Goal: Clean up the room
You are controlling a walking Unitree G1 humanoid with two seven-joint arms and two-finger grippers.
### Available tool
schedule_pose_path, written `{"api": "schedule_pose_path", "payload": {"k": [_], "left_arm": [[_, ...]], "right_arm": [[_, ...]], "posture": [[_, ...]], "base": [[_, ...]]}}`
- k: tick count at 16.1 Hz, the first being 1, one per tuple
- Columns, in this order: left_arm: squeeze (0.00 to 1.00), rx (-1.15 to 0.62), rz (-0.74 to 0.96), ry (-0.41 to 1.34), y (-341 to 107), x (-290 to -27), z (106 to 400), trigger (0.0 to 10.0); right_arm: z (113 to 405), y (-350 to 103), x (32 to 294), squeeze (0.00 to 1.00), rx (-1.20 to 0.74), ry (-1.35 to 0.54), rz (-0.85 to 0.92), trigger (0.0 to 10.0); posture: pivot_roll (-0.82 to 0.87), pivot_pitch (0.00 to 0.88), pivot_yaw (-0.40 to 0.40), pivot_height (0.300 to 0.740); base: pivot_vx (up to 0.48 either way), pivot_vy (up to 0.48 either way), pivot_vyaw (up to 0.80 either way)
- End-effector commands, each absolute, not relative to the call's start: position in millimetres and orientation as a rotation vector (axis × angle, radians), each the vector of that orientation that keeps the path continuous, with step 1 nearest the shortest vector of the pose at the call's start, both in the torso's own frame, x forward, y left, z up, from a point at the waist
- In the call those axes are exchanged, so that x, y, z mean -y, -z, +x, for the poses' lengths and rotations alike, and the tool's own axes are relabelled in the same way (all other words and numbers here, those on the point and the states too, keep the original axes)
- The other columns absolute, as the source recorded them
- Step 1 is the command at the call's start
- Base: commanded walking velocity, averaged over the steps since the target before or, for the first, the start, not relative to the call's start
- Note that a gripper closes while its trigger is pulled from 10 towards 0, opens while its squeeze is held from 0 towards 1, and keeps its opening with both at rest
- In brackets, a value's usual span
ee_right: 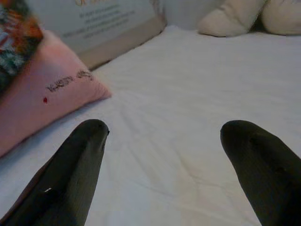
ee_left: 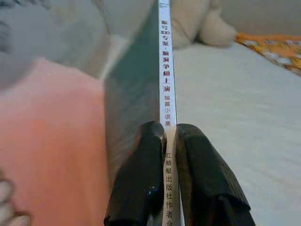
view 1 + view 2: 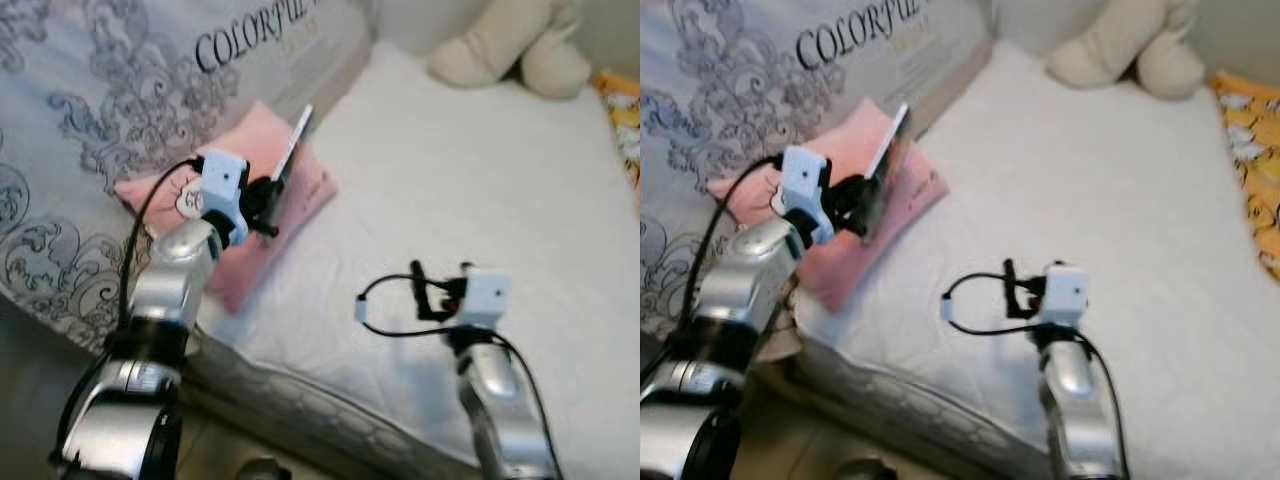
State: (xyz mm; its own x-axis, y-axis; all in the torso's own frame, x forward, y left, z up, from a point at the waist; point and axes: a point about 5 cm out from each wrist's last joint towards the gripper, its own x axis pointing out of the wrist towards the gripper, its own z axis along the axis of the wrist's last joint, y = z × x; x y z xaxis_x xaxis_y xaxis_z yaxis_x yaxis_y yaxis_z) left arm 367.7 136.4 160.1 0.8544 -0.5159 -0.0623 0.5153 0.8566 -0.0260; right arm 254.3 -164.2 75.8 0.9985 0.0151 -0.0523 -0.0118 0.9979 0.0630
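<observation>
Left gripper: my left gripper (image 2: 164, 155) is clamped on a thin book (image 3: 295, 150), one black finger on each cover, and it holds the book up on its edge above the pink pillow (image 3: 305, 190).

Book: in the left wrist view I see its white spine (image 2: 165, 70) with printed characters running straight away between the two fingers. I judge it is held by the lower part of the spine so that it does not swing or open.

Where the book is: it is lifted, near the pink pillow and beside the grey patterned duvet (image 3: 90, 100). I cannot tell if its lower corner touches the pillow.

Right gripper: my right gripper (image 1: 164, 155) hovers low over the white sheet (image 3: 460, 170) with its fingers spread wide and nothing between them. I think it waits free, ready for the next thing.

Bed: the pink pillow lies at the edge of the mattress, partly on the duvet. A cream plush toy (image 3: 510, 45) sits at the far end of the sheet, well apart from both grippers.

Step in hand: in my judgement I am taking the book off the bed to put it away; where to put it is not in view.

Risk: the book is thin, and held only at the spine it may tilt or slip if I turn the wrist fast.
</observation>
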Motion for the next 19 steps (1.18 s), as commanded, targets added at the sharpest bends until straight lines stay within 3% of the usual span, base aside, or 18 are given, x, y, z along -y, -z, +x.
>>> {"api": "schedule_pose_path", "payload": {"k": [1, 4, 8, 13, 19], "left_arm": [[0.0, -0.047, -0.044, 0.679, -171, -110, 371, 0.0], [0.0, -0.137, -0.185, 0.819, -171, -82, 380, 0.0], [0.0, -0.208, -0.337, 0.789, -166, -84, 387, 0.0], [0.0, -0.318, -0.298, 0.616, -125, -113, 381, 0.0], [0.0, -0.377, -0.13, 0.415, -104, -171, 374, 0.0]], "right_arm": [[251, -81, 168, 0.0, -0.052, -0.016, 0.094, 10.0], [235, -98, 171, 0.0, -0.025, -0.165, 0.085, 10.0], [203, -93, 165, 0.0, -0.053, -0.261, -0.003, 10.0], [180, -97, 154, 0.0, -0.083, -0.301, 0.005, 10.0], [182, -97, 154, 0.0, -0.097, -0.274, -0.008, 10.0]], "posture": [[-0.02, 0.022, 0.01, 0.74], [-0.08, 0.05, 0.027, 0.74], [-0.14, 0.096, 0.03, 0.74], [-0.21, 0.155, 0.0, 0.74], [-0.17, 0.165, -0.026, 0.74]], "base": [[0.0, 0.0, 0.0], [0.0, 0.0, 0.0], [0.0, 0.0, 0.0], [0.0, 0.0, 0.0], [0.0, 0.0, 0.0]]}}
